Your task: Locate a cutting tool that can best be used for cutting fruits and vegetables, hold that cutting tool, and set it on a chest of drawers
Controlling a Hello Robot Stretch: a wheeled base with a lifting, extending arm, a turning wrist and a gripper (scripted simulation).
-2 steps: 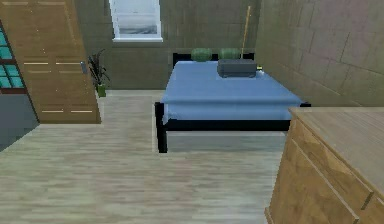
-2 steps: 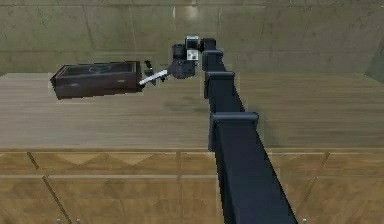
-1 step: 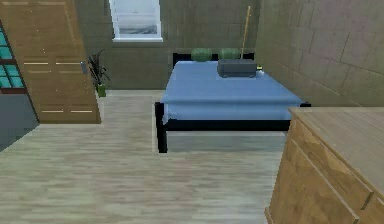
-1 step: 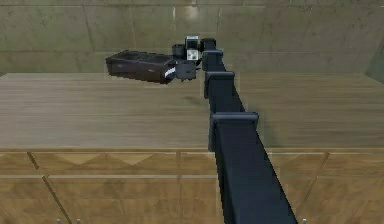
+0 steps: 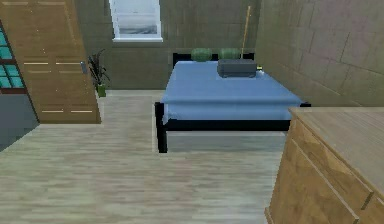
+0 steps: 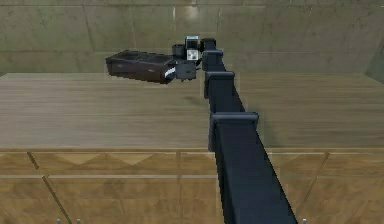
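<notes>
**Bedroom: arm (image 6: 235,140) out over chest of drawers (image 6: 90,110)**

Forward view: wood-plank floor (image 5: 100,160), bed (image 5: 225,95) with a blue cover at centre. Two green pillows (image 5: 203,54) sat at its head, with a dark grey bundle (image 5: 237,68) lying just in front of them. Window (image 5: 135,18) at upper middle, wooden door (image 5: 55,60) at left, potted plant (image 5: 97,72) between door and bed. The chest of drawers' (image 5: 335,165) corner sat at lower right.

Arm side view: the chest's wooden top ran across the middle, drawer fronts along the bottom. The arm rose from the bottom edge to upper middle, ending in white marker squares (image 6: 195,45). The tool (image 6: 176,72) was just left of them. A dark boxy object (image 6: 140,66) sat at the tool's fingers, by the top's far edge. Couldn't confirm it as the cutting tool, or tell whether the tool held anything.
</notes>
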